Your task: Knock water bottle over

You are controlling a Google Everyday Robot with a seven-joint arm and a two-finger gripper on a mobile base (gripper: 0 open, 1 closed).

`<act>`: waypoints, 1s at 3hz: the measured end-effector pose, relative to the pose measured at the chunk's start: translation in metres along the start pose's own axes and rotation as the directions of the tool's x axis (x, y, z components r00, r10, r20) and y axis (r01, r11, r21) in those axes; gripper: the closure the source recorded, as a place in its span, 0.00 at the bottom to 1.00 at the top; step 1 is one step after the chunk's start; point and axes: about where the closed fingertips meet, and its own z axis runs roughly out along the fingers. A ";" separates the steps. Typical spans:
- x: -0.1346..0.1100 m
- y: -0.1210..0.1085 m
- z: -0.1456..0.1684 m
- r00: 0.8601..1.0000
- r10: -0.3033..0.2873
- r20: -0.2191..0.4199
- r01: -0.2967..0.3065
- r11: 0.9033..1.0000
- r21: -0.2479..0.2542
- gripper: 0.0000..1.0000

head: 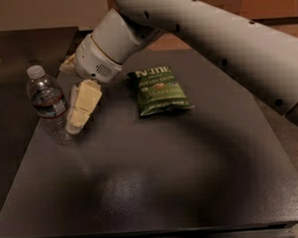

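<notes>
The water bottle [48,103] stands upright at the left of the dark table [157,185]. It is clear and ribbed, with a white cap and a dark label band. My gripper [76,122] hangs from the white arm just to the right of the bottle. Its cream fingers [84,105] are spread apart and hold nothing. They point down and left, with the tips right by the bottle's lower half; I cannot tell whether they touch it.
A green chip bag [159,90] lies flat at the table's middle back, to the right of the gripper. The white arm [209,34] crosses the upper right of the view. The table's left edge is close behind the bottle.
</notes>
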 end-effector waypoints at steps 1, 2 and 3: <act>-0.012 0.003 0.006 1.000 -0.013 0.019 0.014 0.999 -0.033 0.00; -0.022 0.007 0.012 1.000 -0.018 0.025 0.020 0.998 -0.065 0.18; -0.026 0.005 0.015 1.000 -0.011 0.024 0.013 0.997 -0.075 0.41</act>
